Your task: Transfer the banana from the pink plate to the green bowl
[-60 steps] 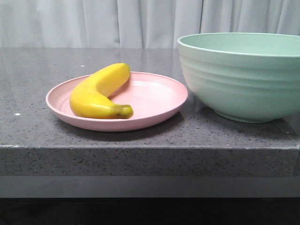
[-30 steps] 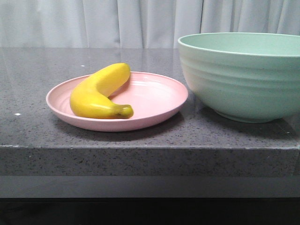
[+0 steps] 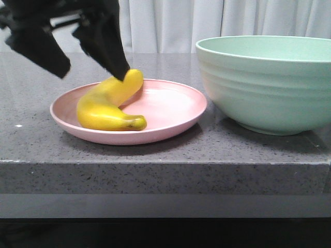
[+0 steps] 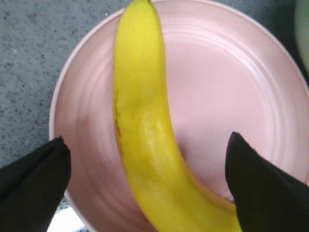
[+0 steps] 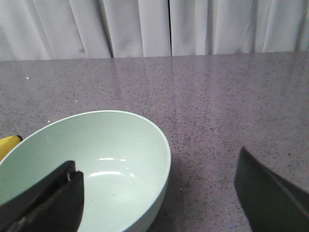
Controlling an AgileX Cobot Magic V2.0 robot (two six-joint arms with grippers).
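Left gripper (image 3: 88, 64) now arrived over banana (image 3: 106, 101), absent a second ago; fingers spread wide astride it, nothing grasped. Pickup from pink plate (image 3: 170, 111) judged imminent.

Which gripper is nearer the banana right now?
Left. The left gripper is open, its fingers straddling the banana on the plate. The right gripper is open over by the bowl, away from the banana.

Front view looks level, close; left wrist view looks straight down on the plate (image 4: 251, 96); both share it.
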